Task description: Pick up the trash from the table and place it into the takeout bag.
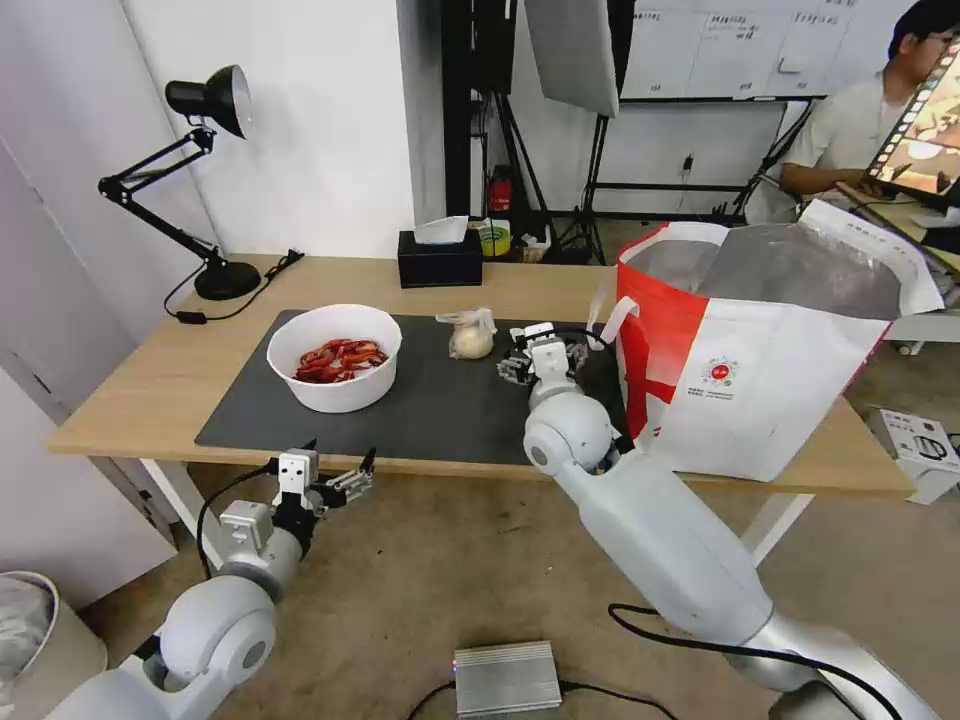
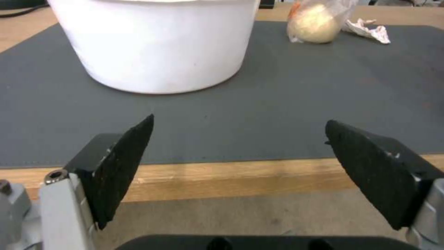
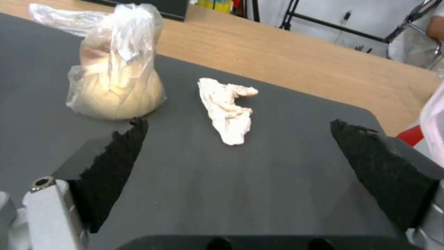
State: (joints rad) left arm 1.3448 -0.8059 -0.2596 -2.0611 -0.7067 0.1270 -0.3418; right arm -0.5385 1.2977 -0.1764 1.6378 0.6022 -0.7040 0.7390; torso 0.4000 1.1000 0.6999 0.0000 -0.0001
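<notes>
White bowl (image 1: 334,357) of red shells, knotted bag (image 1: 471,336) holding pale lump

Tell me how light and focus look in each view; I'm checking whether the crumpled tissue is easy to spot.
Head view: even room light, the right gripper hides the tissue. Right wrist view: crumpled tissue sharp and bright against the dark mat, the knotted clear bag shows glare. Left wrist view: tissue small, far off and soft; the white bowl is washed out.
</notes>
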